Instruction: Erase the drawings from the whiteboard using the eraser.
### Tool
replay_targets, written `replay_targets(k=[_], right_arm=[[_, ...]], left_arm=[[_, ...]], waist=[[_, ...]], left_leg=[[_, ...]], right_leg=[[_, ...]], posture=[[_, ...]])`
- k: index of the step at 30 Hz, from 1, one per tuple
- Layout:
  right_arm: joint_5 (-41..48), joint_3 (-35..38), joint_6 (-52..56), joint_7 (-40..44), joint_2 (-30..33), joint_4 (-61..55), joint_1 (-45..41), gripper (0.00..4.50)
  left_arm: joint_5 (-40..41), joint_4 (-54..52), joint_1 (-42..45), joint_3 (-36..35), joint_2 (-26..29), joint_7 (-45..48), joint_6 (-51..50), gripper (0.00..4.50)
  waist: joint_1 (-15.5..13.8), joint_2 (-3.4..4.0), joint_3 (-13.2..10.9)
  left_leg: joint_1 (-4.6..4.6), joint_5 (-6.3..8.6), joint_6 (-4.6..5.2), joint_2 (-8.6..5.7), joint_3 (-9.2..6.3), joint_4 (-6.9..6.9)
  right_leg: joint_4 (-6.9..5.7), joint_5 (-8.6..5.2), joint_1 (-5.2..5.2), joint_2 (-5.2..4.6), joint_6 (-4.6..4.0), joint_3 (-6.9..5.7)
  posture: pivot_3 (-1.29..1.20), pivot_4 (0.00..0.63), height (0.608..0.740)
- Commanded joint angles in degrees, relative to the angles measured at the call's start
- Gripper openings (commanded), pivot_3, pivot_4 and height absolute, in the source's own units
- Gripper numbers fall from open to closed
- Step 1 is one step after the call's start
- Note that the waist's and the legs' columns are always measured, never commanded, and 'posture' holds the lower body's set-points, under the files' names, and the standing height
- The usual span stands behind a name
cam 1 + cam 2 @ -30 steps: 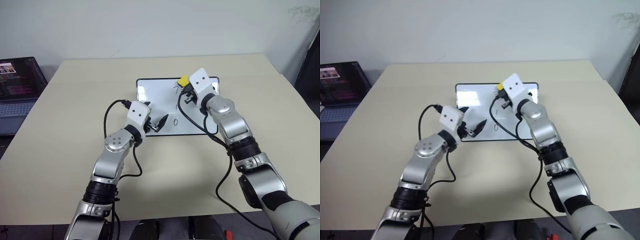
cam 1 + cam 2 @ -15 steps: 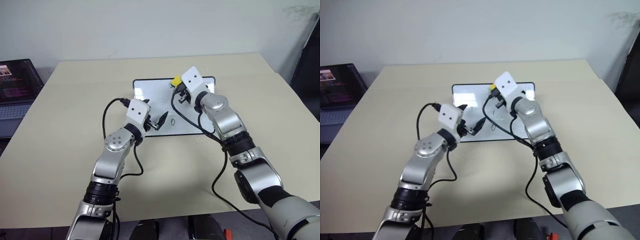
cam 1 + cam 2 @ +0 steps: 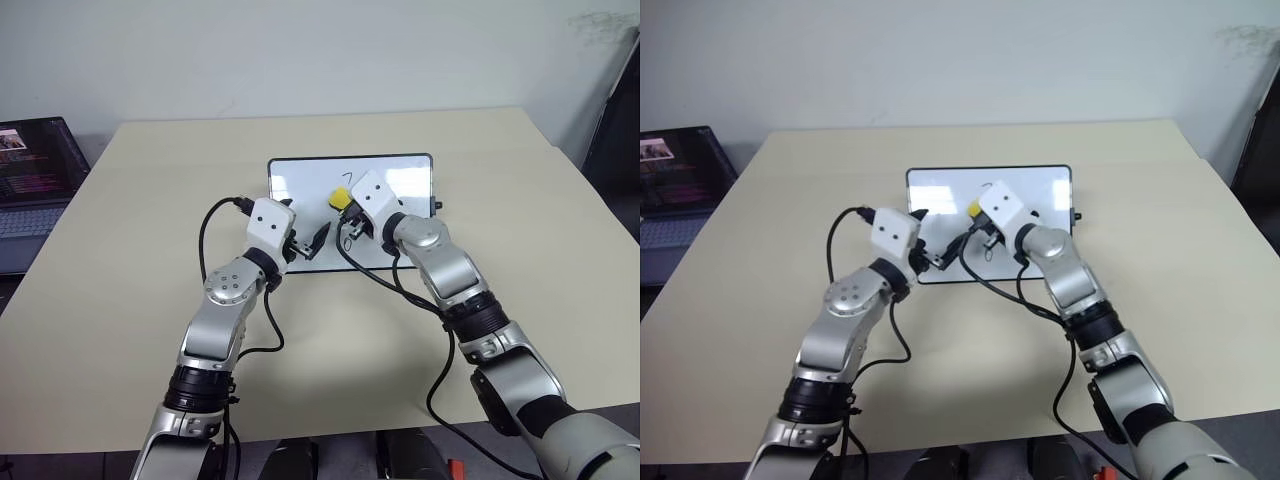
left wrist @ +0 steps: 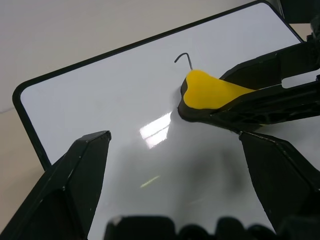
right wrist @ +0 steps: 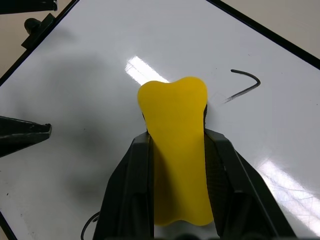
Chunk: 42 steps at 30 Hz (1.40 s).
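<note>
The whiteboard [image 3: 300,185] lies flat on the table, with its black frame showing all round. My right gripper [image 3: 343,206] is shut on the yellow eraser [image 3: 340,199], whose black underside sits on the board just on the near side of the "7" drawing [image 5: 245,82]. A curve of the "0" mark [image 5: 90,225] shows nearer to me, beside the gripper. My left gripper [image 3: 303,228] hovers open over the board's near left part with nothing between its fingers [image 4: 75,185]. From the left wrist, the eraser [image 4: 207,92] sits ahead on the glossy surface.
An open laptop [image 3: 35,170] stands off the table's left edge. Black cables loop from both wrists over the table in front of the board. Small black knobs [image 3: 438,207] stick out from the board's short right side.
My right gripper has drawn the eraser toward me and leftward, from the board's far edge by the "7" to its middle. The left gripper has stayed in place.
</note>
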<state>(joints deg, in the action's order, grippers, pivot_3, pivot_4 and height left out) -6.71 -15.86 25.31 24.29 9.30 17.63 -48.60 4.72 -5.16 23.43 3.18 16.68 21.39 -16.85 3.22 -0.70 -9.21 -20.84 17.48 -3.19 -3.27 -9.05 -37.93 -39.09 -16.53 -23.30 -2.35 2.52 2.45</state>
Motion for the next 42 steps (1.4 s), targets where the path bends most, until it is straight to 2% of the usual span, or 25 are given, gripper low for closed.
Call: replay_targets(k=[1, 12, 19, 25, 34, 42], right_arm=[[-0.65, 2.25, -1.33, -1.76, 0.61, 3.82, -3.61, 1.05], [-0.59, 6.28, -9.76, -6.9, 2.14, 18.86, -13.21, 1.05], [-0.58, 7.06, -12.71, -8.4, 1.93, 23.06, -15.22, 1.05], [-0.1, 6.56, -12.66, -7.85, 0.85, 20.84, -13.51, 1.05], [1.07, 6.06, -3.96, -5.18, -0.38, 5.27, -9.68, 1.05], [0.42, 6.0, -5.46, -5.2, -0.37, 7.54, -12.17, 1.05]], left_arm=[[0.04, -2.78, 0.59, -0.54, 0.02, -0.23, 0.63, 4.5], [0.07, -1.69, 2.09, -0.25, -0.49, 0.2, 0.74, 4.5], [0.08, -1.85, 2.3, -0.17, -0.7, 0.48, 0.64, 4.5], [0.01, -2.31, 2.37, -0.12, -0.63, 0.45, 0.24, 4.5], [0.07, -3.32, 2.06, -0.26, -0.27, 0.53, -0.69, 4.5], [-0.04, -3.43, 2.25, 0.04, -0.41, 0.62, -0.94, 4.5]], waist=[[0.0, 0.0, 0.0], [-0.16, 0.0, 0.0], [-0.14, 0.0, 0.0], [-0.14, 0.0, 0.0], [0.03, 0.01, -0.01], [-0.1, 0.01, -0.01]], left_leg=[[0.01, -0.01, -0.02, 0.0, 0.0, 0.0], [0.01, -0.13, -0.1, 0.0, -0.05, -0.02], [0.0, -0.13, -0.1, 0.0, -0.04, -0.02], [0.0, -0.14, -0.1, 0.01, -0.04, -0.02], [-0.04, -0.13, -0.1, 0.04, -0.03, 0.02], [-0.1, -0.13, -0.1, 0.02, -0.01, 0.06]], right_leg=[[0.0, 0.03, 0.0, 0.0, -0.01, 0.0], [0.01, 0.22, 0.02, 0.05, -0.03, -0.02], [0.02, 0.22, 0.02, 0.06, -0.03, 0.0], [0.02, 0.23, 0.02, 0.06, -0.03, 0.0], [0.04, 0.22, -0.05, 0.07, -0.03, 0.02], [0.11, 0.22, -0.12, 0.06, -0.03, 0.04]], posture=[[0.0, 0.15, 0.74], [0.0, 0.15, 0.74], [0.0, 0.15, 0.74], [0.0, 0.15, 0.74], [0.0, 0.15, 0.74], [0.0, 0.15, 0.74]])
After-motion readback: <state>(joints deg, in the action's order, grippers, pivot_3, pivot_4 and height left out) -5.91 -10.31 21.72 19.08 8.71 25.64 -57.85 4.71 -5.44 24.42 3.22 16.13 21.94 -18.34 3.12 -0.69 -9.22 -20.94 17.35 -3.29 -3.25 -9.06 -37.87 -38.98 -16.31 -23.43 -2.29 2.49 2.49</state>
